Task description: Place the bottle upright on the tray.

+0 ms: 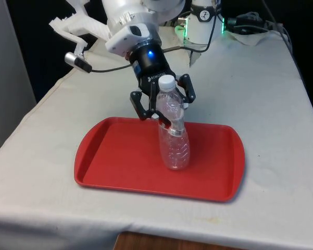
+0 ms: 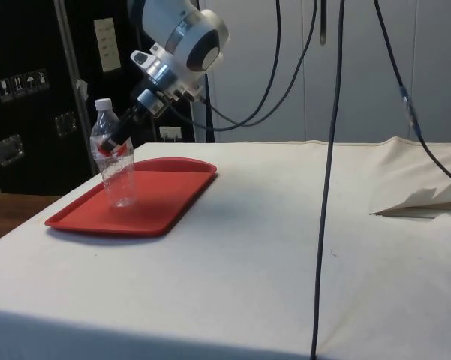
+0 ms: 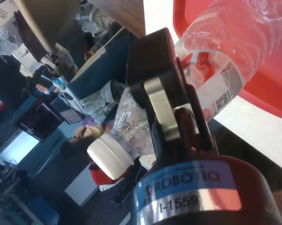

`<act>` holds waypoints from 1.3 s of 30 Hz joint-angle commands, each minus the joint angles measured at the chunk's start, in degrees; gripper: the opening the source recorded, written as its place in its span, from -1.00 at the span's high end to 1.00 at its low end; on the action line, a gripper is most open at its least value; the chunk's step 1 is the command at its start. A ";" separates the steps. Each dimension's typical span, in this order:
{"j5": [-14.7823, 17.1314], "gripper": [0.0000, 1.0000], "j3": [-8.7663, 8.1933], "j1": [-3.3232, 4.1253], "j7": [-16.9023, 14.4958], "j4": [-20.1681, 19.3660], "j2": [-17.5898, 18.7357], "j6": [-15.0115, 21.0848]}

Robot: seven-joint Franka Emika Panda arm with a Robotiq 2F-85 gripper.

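Observation:
A clear plastic bottle (image 1: 173,141) with a white cap (image 1: 166,82) stands with its base on the red tray (image 1: 114,161), leaning slightly. My gripper (image 1: 164,119) comes down at a slant from behind and is shut on the bottle around its upper body, near the label band. The side view has the bottle (image 2: 114,169) on the tray's (image 2: 172,196) middle, with the gripper (image 2: 118,142) at its shoulder. In the wrist view one finger (image 3: 160,108) lies across the bottle (image 3: 234,51), the cap (image 3: 110,157) pointing away from the tray (image 3: 272,89).
The tray lies close to the table's front edge (image 1: 146,232). Cables (image 2: 329,172) hang down over the table in the side view, and the cloth is bunched (image 2: 424,201) at its far right. Rig hardware with a green light (image 1: 183,28) stands at the far end.

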 commanded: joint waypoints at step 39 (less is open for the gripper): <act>0.11 1.00 -0.06 -0.23 -2.81 0.00 0.00 -1.38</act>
